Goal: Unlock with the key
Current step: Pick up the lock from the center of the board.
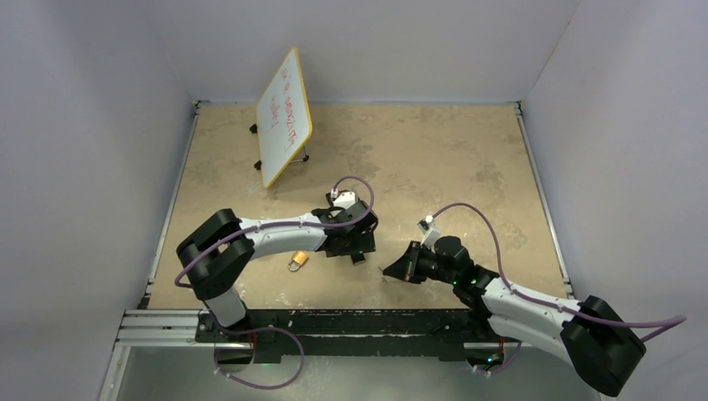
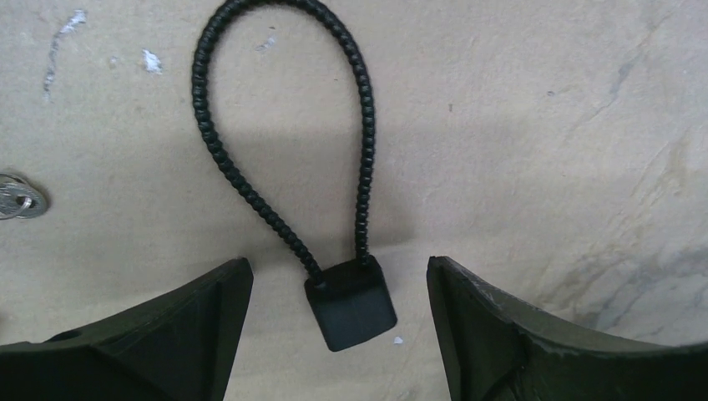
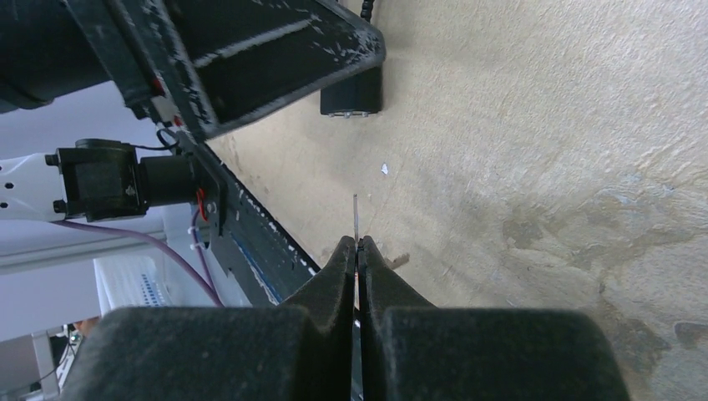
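Note:
A black cable lock lies flat on the table, its square body (image 2: 351, 305) joined to a beaded cable loop (image 2: 284, 125). My left gripper (image 2: 338, 266) hangs open over it, one finger on each side of the body, neither touching. In the top view the left gripper (image 1: 359, 249) sits mid-table with the lock body (image 1: 357, 259) under it. My right gripper (image 3: 357, 244) is shut on the key (image 3: 355, 217), whose thin blade sticks out past the fingertips, edge-on. The blade points toward the lock body (image 3: 351, 96), a short way off. From above, the right gripper (image 1: 392, 269) is just right of the left one.
A small brass padlock (image 1: 297, 261) lies beside the left forearm. A tilted whiteboard (image 1: 284, 117) on a stand is at the back left. A silver metal piece (image 2: 17, 200) shows at the left edge of the left wrist view. White walls enclose the table.

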Robot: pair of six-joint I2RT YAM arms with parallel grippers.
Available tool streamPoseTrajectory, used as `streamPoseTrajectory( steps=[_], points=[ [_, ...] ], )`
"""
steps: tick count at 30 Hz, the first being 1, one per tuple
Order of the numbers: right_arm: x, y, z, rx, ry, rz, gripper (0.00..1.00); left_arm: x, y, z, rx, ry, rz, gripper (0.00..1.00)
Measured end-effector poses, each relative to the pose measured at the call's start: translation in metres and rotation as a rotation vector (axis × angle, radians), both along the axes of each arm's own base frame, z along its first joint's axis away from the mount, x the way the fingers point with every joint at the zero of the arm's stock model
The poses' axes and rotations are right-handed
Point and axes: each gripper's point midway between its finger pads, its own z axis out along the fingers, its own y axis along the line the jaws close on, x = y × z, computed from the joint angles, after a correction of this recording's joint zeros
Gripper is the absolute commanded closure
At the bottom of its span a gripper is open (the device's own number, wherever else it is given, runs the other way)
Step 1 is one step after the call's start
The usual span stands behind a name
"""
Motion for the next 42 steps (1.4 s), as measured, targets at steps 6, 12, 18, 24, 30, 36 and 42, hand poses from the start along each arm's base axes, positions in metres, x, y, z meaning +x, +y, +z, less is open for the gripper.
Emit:
streamPoseTrajectory(
  steps=[6,12,18,24,30,36,42],
  points=[
    [0.002,0.002,-0.003,-0.001,0.012,-0.004,1.00,0.000,-0.010,-0.005,0.050,0.026,-0.007,0.42],
    [0.002,0.002,-0.007,-0.008,0.023,-0.004,1.00,0.001,-0.009,-0.008,0.084,0.045,-0.005,0.45],
    [0.002,0.002,-0.007,-0.008,0.027,-0.006,1.00,-0.003,-0.007,-0.009,0.090,0.061,0.010,0.45],
    [0.001,0.002,-0.010,-0.015,0.043,-0.010,1.00,-0.007,-0.008,-0.010,0.093,0.087,0.026,0.57],
    [0.000,0.002,-0.016,-0.029,0.063,-0.011,1.00,-0.011,-0.012,-0.009,0.074,0.115,0.047,0.96],
    [-0.002,0.013,-0.011,-0.020,0.050,0.008,1.00,-0.018,-0.012,-0.007,0.056,0.158,0.079,1.00],
    [0.000,0.033,0.008,0.005,-0.026,0.023,1.00,-0.023,-0.008,0.021,-0.051,0.189,0.111,1.00]
  ],
)
